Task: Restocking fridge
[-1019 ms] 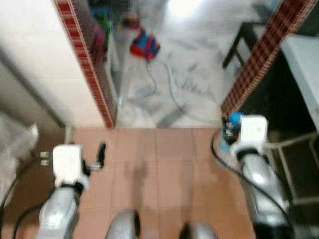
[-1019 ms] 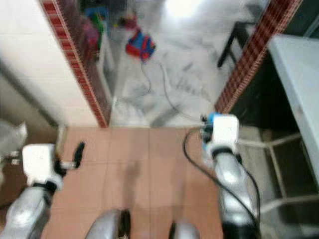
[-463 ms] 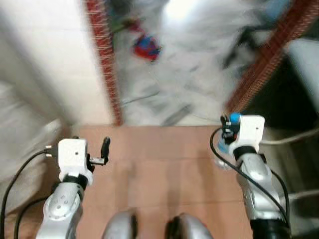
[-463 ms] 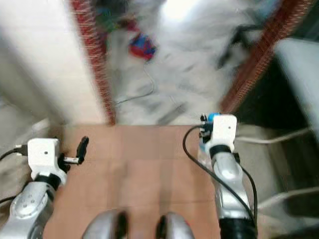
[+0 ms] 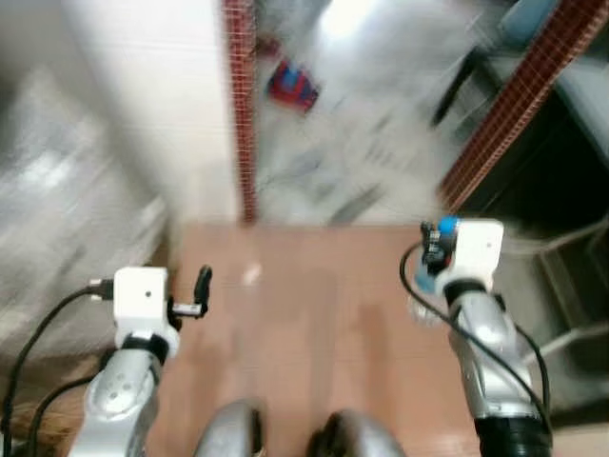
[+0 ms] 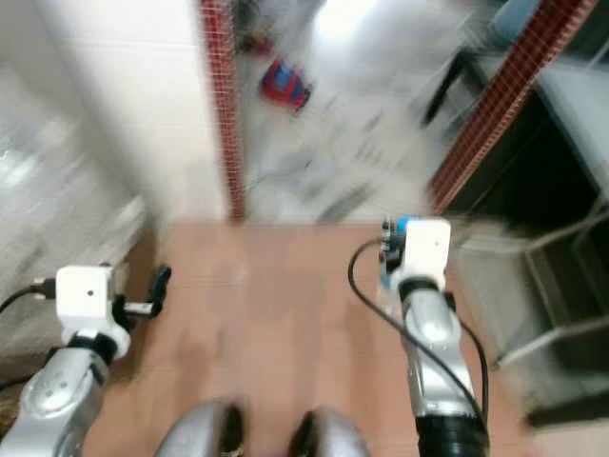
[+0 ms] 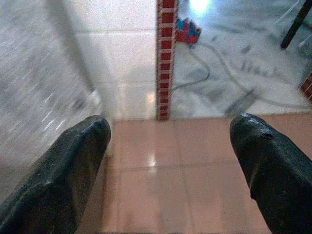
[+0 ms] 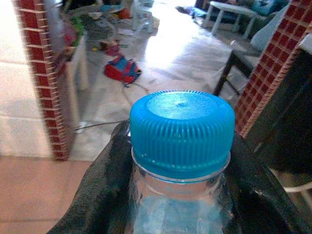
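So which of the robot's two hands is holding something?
The right gripper. Its black fingers are closed around a clear bottle with a blue cap. The left gripper has its fingers spread wide with just floor between them.

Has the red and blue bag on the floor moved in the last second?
Cannot tell. The red and blue bag sits nearer the brick pillar in the picture, but the whole blurred view has swung, so the camera turned.

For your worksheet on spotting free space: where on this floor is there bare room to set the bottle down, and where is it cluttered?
The terracotta tiles between the left pincer and the right pincer, which grips the blue-capped bottle, lie bare up to the brick-edged wall. Beyond, the pale floor carries a cable and a red-blue toy.
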Tool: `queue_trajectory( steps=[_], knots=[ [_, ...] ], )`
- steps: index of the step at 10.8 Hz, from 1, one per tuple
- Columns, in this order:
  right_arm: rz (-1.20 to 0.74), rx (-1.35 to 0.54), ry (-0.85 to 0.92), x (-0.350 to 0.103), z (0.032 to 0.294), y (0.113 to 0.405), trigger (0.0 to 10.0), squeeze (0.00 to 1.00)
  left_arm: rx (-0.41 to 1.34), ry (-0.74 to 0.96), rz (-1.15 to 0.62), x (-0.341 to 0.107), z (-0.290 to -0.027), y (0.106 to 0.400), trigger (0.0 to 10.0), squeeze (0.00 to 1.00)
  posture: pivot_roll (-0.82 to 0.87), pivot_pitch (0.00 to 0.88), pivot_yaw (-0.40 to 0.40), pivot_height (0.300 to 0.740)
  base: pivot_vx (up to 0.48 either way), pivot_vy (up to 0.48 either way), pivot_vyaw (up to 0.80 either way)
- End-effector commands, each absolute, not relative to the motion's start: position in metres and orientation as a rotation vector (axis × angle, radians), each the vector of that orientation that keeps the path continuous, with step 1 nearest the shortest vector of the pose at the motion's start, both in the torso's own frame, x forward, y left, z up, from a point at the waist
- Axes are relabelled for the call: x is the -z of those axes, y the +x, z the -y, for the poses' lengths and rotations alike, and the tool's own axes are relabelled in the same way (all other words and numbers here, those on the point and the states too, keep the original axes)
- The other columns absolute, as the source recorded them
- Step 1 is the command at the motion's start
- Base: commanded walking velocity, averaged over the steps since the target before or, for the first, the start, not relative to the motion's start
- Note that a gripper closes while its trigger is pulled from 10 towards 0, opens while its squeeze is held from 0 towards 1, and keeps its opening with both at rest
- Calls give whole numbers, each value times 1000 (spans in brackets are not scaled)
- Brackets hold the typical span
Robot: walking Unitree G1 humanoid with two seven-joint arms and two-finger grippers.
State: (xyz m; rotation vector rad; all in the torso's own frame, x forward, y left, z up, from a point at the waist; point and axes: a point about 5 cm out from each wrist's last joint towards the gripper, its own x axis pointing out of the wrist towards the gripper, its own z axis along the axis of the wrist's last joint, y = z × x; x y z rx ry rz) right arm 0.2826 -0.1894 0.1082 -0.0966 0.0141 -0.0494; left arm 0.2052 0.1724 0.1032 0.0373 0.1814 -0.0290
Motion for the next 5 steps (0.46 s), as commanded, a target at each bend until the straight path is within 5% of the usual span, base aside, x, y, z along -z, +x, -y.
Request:
queue_trajectory(
  steps=[1, 3, 5],
  knots=[
    [-12, 64, -107, -109, 195, 281, 10000, 0, 41, 38, -176, -103, -168, 204, 10000, 0, 101, 124, -45, 740, -341, 341, 0],
    [-14, 62, -105, -108, 193, 282, 10000, 0, 37, 55, -143, -107, -168, 204, 10000, 0, 103, 122, -48, 740, -298, 377, 0],
    [-9, 61, -102, -109, 193, 284, 10000, 0, -57, 69, -101, -112, -178, 207, 10000, 0, 106, 122, -48, 740, 0, 0, 0]
  ],
)
